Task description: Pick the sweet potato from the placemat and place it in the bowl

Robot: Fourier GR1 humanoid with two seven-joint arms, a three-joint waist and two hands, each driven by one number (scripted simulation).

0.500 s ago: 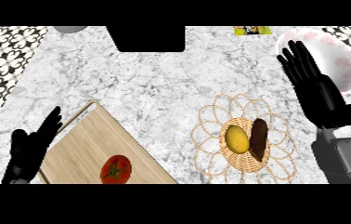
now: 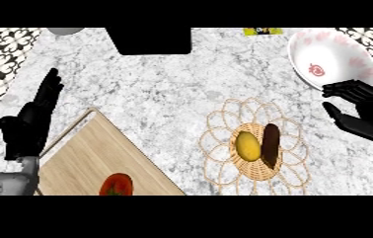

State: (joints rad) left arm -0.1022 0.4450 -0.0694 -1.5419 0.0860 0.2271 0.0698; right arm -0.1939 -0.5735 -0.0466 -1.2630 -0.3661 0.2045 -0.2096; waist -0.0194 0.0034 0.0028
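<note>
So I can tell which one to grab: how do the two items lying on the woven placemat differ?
The yellow item is pale, plump and oval; the dark brown item beside it is slimmer and longer. The yellow one lies to the left, the brown one to the right. Both lie lengthwise and side by side at the centre of the placemat.

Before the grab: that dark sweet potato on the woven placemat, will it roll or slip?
The sweet potato is long and rounded, so it would probably roll sideways if nudged. It lies against the yellow fruit, which may block rolling that way. It looks stiff, and its smooth surface may slip in the right hand. The placemat is openwork, so it might shift.
</note>
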